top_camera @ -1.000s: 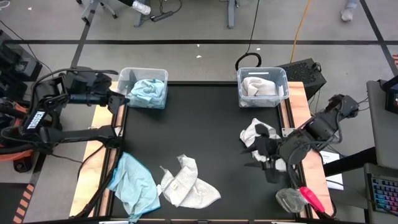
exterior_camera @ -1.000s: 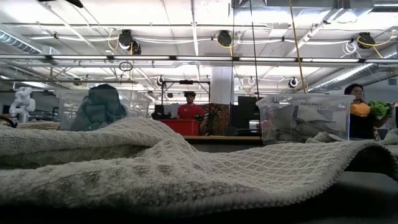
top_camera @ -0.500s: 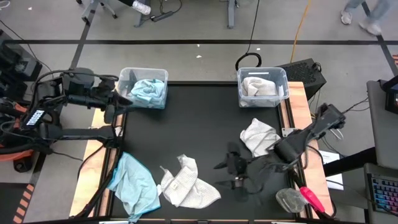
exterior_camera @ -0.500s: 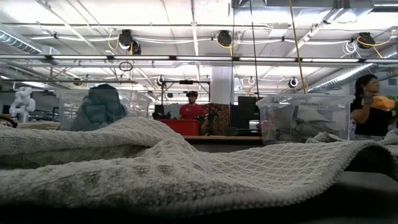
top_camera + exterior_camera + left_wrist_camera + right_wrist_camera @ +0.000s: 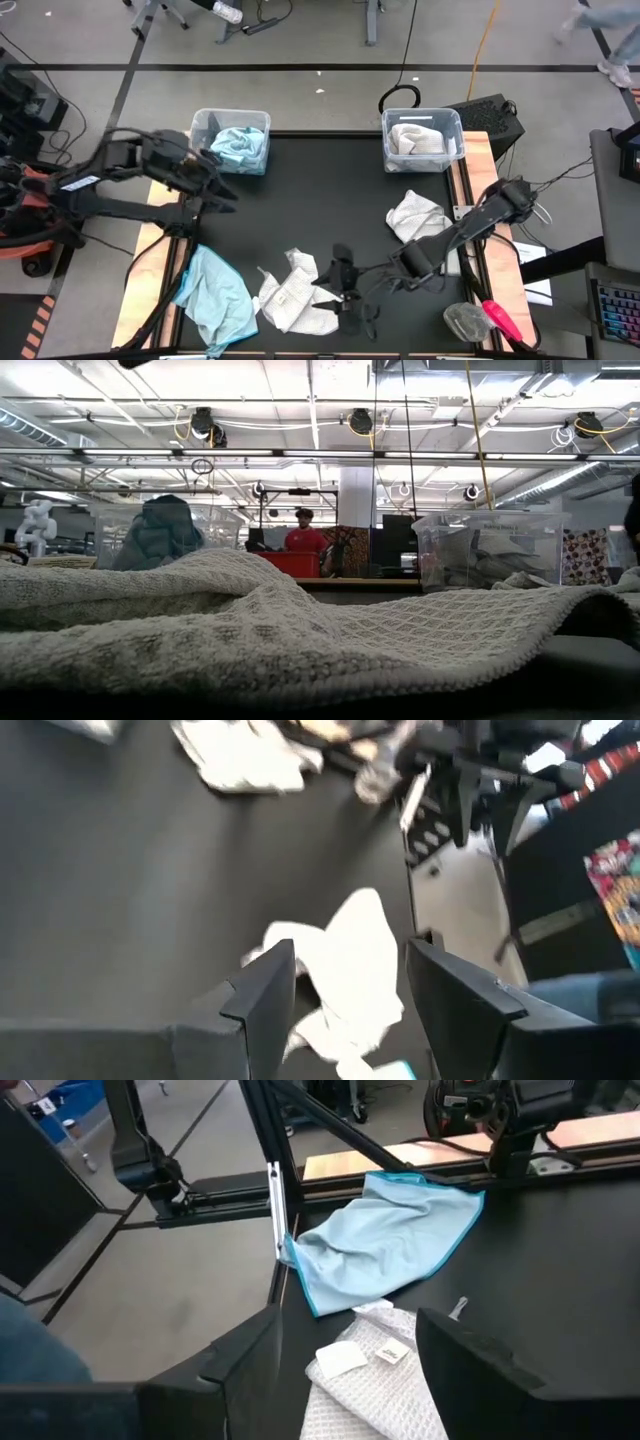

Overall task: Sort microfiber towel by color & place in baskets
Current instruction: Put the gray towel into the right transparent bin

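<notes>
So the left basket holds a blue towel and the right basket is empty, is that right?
Not quite: the right basket is not empty; it holds a white towel, as the high view shows. The left basket does hold a blue towel.

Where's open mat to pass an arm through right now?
The middle of the black mat is bare, between the blue-towel basket and the white-towel basket. The front is crowded: blue towel, white towel, right gripper. Another white towel lies right.
</notes>
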Available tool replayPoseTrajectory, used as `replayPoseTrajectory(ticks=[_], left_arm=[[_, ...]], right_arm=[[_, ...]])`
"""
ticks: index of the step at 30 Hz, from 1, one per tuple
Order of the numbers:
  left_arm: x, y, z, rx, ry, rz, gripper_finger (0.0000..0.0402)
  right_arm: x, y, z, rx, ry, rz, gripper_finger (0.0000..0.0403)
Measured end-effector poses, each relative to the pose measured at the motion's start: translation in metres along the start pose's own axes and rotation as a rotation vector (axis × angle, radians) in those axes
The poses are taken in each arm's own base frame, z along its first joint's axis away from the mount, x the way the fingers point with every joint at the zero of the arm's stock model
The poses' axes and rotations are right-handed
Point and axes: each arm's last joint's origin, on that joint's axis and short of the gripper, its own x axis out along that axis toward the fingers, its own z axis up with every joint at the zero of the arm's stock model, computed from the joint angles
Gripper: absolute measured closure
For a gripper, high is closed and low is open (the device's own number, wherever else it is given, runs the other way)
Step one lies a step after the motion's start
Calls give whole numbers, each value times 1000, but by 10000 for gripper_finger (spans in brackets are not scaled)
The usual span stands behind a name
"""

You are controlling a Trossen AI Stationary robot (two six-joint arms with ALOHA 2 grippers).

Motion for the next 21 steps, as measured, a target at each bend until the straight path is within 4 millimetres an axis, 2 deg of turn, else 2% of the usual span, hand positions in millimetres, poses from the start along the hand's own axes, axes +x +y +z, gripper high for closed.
replayPoseTrajectory(ticks=[8, 15, 21], left_arm=[[46, 0, -23, 19, 162, -94, 203], [82, -16, -29, 86, 215, -179, 203], [114, -32, -40, 144, 322, -173, 203]], right_arm=[[23, -2, -16, -46, 53, -4, 181], [33, -3, -25, -117, 86, -13, 181], [34, -6, -26, -141, 107, -29, 181]])
